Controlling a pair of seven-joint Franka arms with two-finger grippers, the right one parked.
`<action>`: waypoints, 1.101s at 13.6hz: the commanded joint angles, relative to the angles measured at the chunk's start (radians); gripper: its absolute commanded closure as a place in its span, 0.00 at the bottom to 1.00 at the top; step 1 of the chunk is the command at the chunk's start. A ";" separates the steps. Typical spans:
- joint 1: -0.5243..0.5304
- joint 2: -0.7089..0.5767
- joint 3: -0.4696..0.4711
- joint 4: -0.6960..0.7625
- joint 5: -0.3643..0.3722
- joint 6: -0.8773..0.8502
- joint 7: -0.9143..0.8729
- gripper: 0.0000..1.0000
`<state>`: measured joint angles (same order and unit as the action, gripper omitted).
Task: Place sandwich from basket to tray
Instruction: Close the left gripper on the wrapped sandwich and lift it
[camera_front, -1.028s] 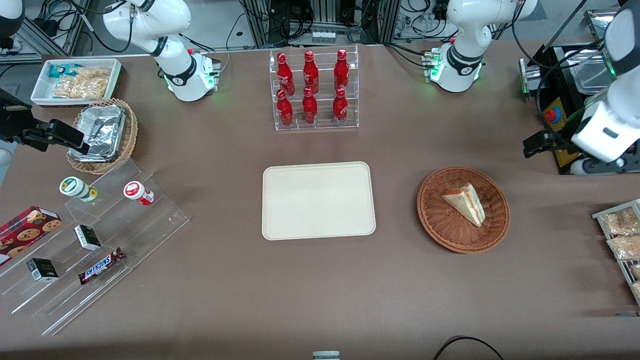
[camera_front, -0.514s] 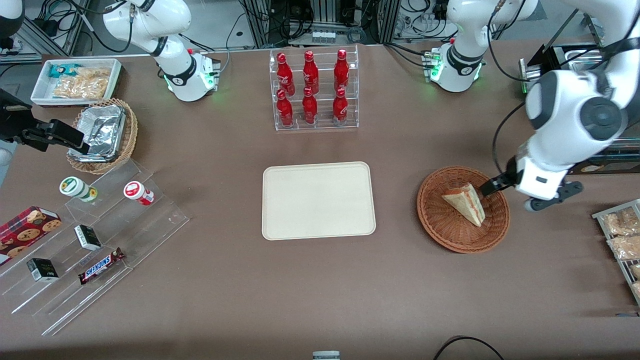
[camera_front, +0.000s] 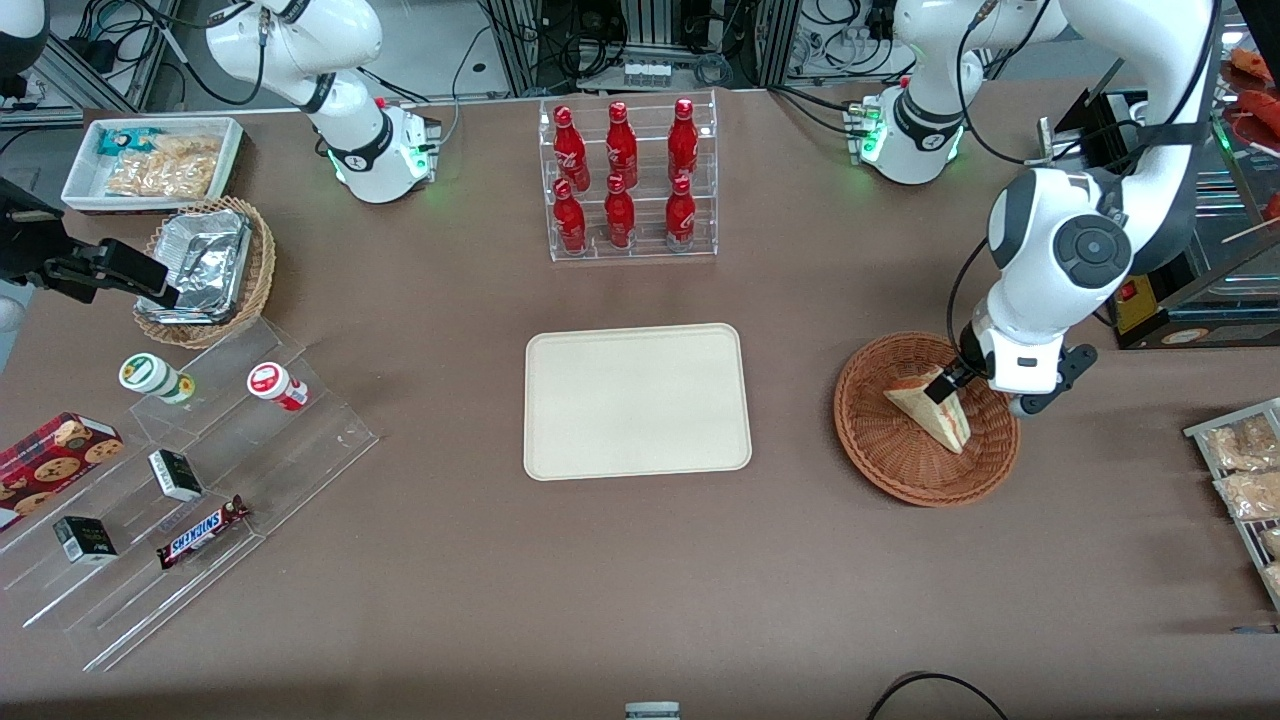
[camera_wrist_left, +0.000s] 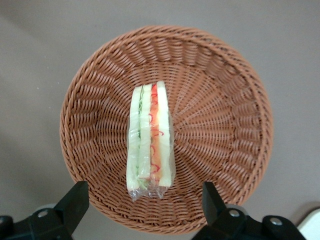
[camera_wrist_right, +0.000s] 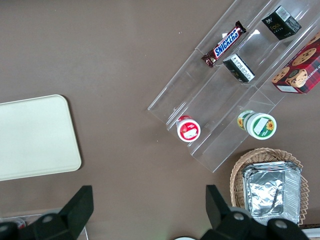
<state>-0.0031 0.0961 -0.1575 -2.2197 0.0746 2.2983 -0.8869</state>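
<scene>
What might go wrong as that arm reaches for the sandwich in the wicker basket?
The open hand hovers above the sandwich, which stands on its thin edge in clear wrap: closing off-centre might tip it over or squash the soft bread. The basket sits loose on the table, so a finger catching its weave could drag it.

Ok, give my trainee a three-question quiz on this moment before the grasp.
1. True or false: the sandwich lies in the basket.
2. Where is the gripper? A) above the tray B) above the basket, fingers open with the sandwich below them C) beside the bottles
3. Fill in: the tray holds ____.

Key: 1 true. 2 B. 3 nothing.
</scene>
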 joint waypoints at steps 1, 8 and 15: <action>0.002 0.023 -0.002 -0.008 0.008 0.026 -0.037 0.00; -0.001 0.132 -0.002 -0.026 -0.001 0.188 -0.041 0.00; 0.008 0.113 0.001 -0.005 0.007 0.126 -0.021 0.96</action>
<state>0.0025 0.2462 -0.1554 -2.2341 0.0741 2.4641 -0.9100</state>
